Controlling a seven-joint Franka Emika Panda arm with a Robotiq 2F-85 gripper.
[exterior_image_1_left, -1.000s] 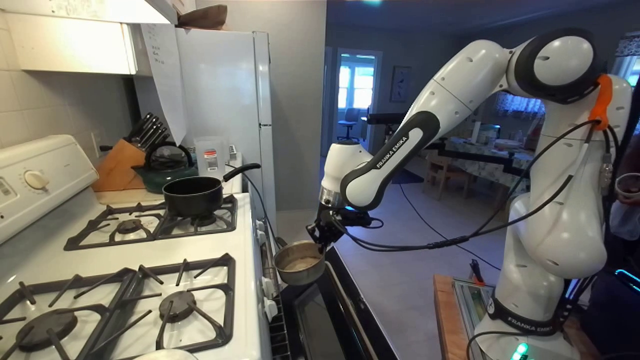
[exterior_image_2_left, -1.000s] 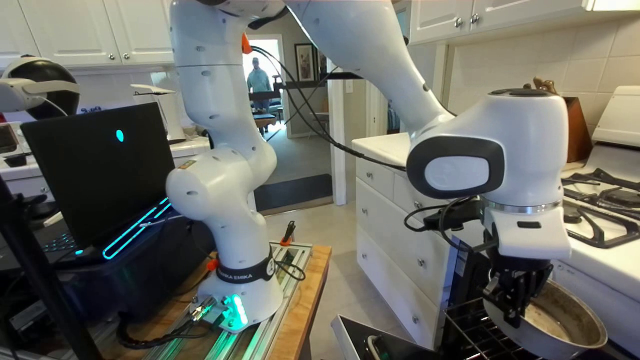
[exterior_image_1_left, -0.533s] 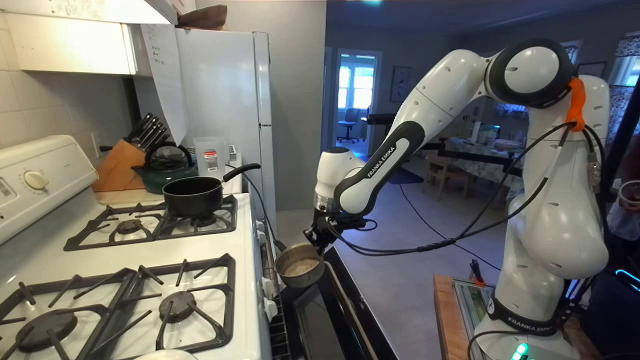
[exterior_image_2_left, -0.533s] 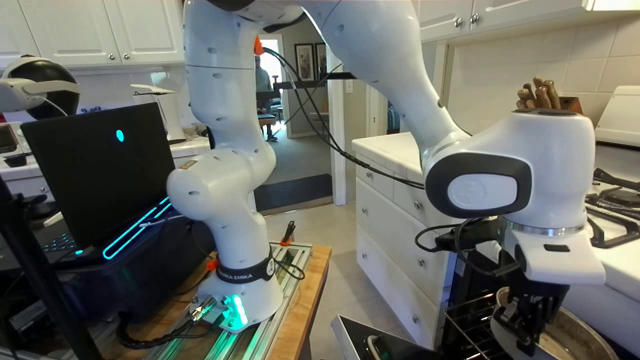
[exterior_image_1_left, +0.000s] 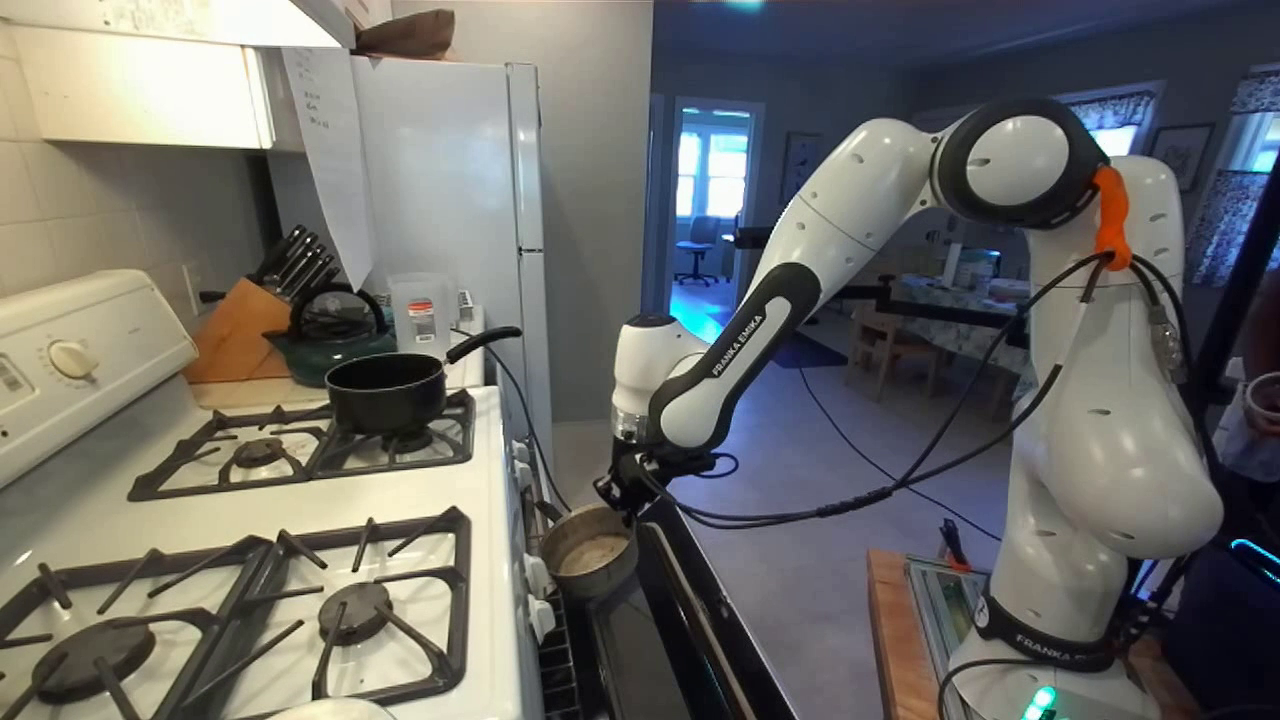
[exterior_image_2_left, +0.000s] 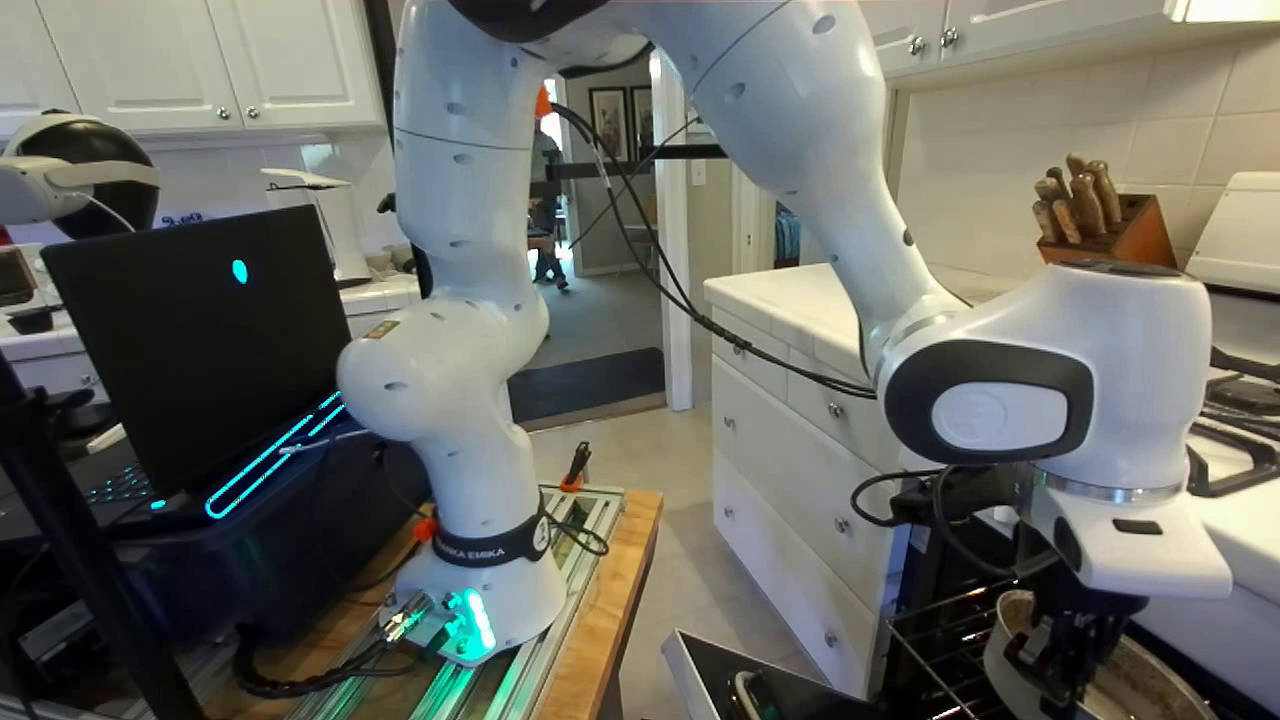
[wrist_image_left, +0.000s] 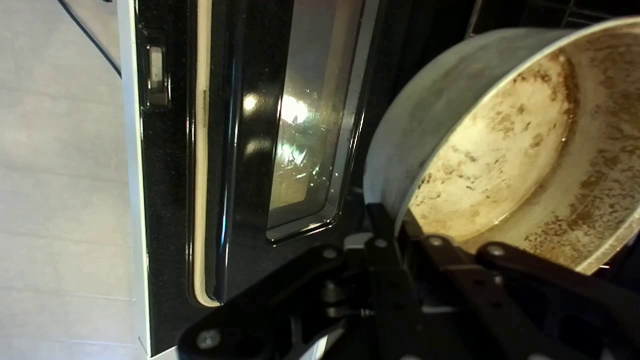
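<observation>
- The tool (wrist_image_left: 397, 222) is pinched together on the near wall of a worn metal saucepan (wrist_image_left: 480, 165), one finger inside and one outside, just the wall between them.
- Over the last second the worn metal saucepan has come lower and nearer the stove (exterior_image_1_left: 300, 510), the arm (exterior_image_1_left: 860, 190) leaning out with it; the grip looks unchanged.
- It now sits mouth up over the inner part of the open oven door (wrist_image_left: 255, 175), overlapping the oven rack (exterior_image_2_left: 945, 655) in an exterior view; contact underneath cannot be told.
- The lowering seems steady, the hold apparently secure.
- The black saucepan (exterior_image_1_left: 385, 400) on the stove hasn't moved.
</observation>
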